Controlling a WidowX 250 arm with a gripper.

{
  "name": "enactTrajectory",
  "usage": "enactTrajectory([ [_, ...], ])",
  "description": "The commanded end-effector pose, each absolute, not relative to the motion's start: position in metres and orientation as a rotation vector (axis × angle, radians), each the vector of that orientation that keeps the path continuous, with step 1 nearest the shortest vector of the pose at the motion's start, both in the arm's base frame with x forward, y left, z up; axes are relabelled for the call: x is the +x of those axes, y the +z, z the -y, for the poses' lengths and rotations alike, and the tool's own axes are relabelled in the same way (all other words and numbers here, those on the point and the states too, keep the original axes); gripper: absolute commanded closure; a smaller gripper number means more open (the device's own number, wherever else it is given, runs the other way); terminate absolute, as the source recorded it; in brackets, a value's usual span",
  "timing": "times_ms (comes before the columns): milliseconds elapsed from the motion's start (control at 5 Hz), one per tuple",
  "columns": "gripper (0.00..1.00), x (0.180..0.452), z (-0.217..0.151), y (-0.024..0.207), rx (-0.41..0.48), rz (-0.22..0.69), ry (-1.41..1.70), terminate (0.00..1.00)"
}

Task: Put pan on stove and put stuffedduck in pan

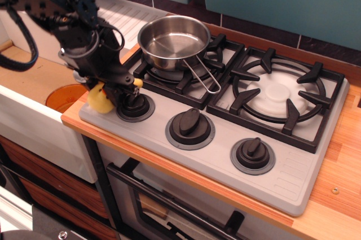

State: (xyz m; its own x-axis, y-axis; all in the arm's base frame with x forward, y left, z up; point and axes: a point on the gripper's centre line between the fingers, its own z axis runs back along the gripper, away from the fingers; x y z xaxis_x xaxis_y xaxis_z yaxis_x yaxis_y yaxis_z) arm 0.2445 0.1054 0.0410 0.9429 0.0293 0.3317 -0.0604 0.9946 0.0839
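The small yellow plush stuffedduck (99, 99) sits at the grey two-burner stove (293, 172)'s left front corner, close to its edge. The black gripper (121, 88) is at it (grasp unclear, jaws hidden). One shiny steel pan (173, 41) occupies the left burner; three black knobs (190, 125); right burner free.

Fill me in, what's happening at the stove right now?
The pan already sits on the left burner of the stove, empty. The gripper is down at the stove's front-left corner, right at the stuffedduck beside the leftmost knob. The arm hides the fingertips, so I can't tell whether it has a grip on the duck.
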Motion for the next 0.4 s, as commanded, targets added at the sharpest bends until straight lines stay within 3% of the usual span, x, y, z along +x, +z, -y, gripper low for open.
enactTrajectory([
  [0,1.0,0.26,-0.117,0.114,0.192,0.328,0.011,0.0],
  [200,1.0,0.286,-0.117,0.138,0.222,0.326,-0.007,0.0],
])
